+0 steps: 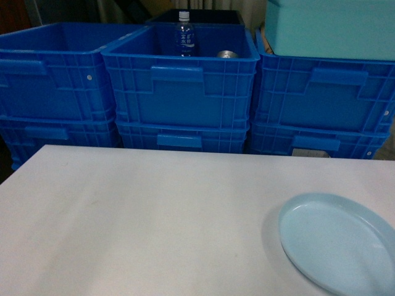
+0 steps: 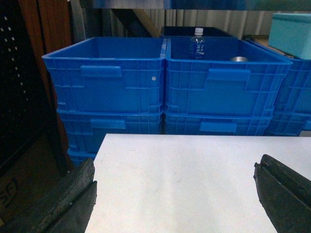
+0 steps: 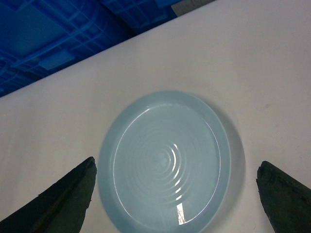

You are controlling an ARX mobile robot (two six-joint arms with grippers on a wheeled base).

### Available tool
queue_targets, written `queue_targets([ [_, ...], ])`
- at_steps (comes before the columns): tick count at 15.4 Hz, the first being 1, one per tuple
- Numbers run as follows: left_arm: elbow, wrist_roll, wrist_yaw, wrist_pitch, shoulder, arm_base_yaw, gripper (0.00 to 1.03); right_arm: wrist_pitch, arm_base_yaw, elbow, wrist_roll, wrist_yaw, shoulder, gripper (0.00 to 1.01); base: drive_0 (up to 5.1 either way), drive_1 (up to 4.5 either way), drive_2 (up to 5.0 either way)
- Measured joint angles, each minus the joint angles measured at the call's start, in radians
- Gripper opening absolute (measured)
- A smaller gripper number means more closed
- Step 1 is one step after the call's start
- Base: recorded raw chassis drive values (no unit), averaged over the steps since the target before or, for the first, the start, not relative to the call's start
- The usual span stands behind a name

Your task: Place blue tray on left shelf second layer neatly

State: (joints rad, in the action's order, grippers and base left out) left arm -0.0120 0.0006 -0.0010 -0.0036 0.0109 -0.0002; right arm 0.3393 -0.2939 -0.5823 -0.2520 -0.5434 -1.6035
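Blue tray (image 1: 336,243) cut off by head view's right and bottom edges; bottle (image 1: 184,34) label too small to read.

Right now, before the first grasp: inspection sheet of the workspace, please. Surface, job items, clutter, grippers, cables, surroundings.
Surface: white table, flat, bare apart from the tray.
Job's things: blue tray lies flat near the table's right front corner, right way up, nothing in it. The shelf second layer is not identifiable in any view.
Clutter: water bottle upright and a metal can inside the middle blue crate.
Grippers: left gripper open above bare table; right gripper open, hovering over the tray, fingers either side, not touching.
Cables: nothing seen.
Surroundings: stacked blue crates behind the table; teal box on the right stack.
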Motion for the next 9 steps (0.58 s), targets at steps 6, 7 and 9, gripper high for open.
queue_targets([
  [6,0.000,0.000,0.000,0.000,0.000,0.000,0.98,0.145,0.009,0.006,-0.023,0.021,-0.205,0.98,0.0,0.00,0.0],
  [7,0.000,0.000,0.000,0.000,0.000,0.000,0.98,0.164,0.021,0.006,-0.038,0.026,-0.227,0.98,0.0,0.00,0.0],
  [9,0.000,0.000,0.000,0.000,0.000,0.000,0.98,0.195,0.041,0.006,-0.067,0.046,-0.268,0.98,0.0,0.00,0.0],
])
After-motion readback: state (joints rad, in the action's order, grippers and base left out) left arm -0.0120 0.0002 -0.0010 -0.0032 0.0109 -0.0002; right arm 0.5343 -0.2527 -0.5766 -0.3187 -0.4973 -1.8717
